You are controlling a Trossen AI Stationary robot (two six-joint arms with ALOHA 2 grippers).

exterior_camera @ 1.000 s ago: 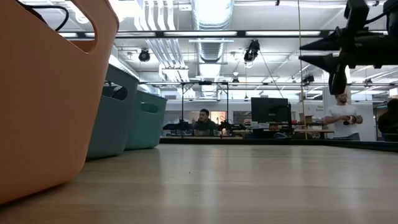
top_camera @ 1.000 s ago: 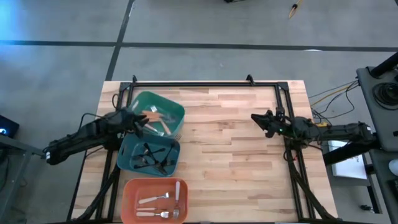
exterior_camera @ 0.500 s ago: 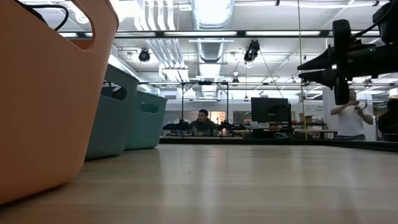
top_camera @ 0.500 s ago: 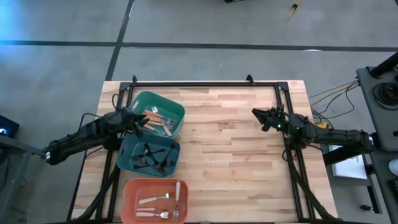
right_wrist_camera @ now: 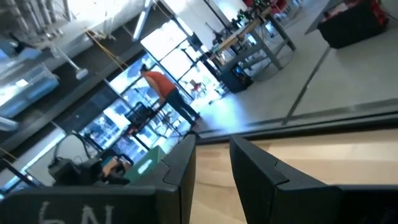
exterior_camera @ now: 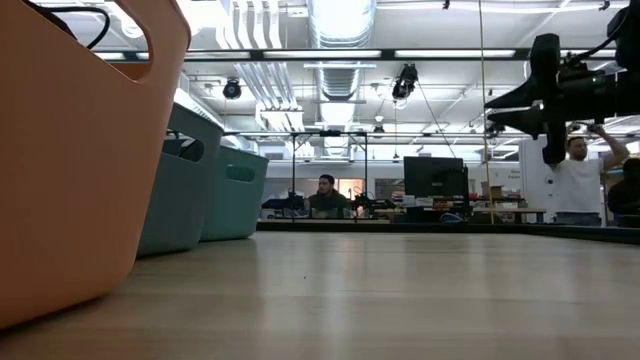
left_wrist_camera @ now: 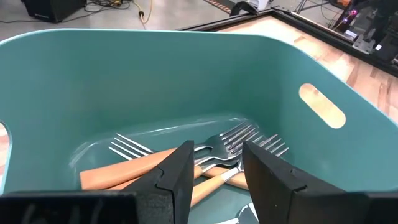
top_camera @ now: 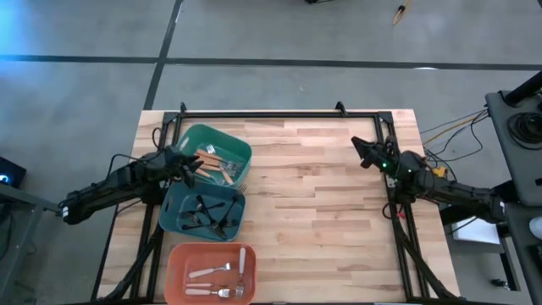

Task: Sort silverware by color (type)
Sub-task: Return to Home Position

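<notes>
The forks lie sorted in three bins on the table's left. Orange-handled forks are in the green bin. Black forks are in the teal bin, and white-handled forks are in the salmon bin. My left gripper hangs open over the green bin's left rim, above the orange-handled forks, holding nothing. My right gripper is open and empty, raised in the air near the table's right edge.
The three bins stand in a row along the left side, as the low view shows: salmon, teal, green. A black frame runs round the table. Bare wood fills the middle and right. People show in the room beyond.
My right gripper has drawn back a little toward the table's right and far edges, turning as its arm swung, and has stayed open and empty. My left gripper has kept still over the green bin. The orange-handled forks have shifted in the green bin; the other forks have not moved.
</notes>
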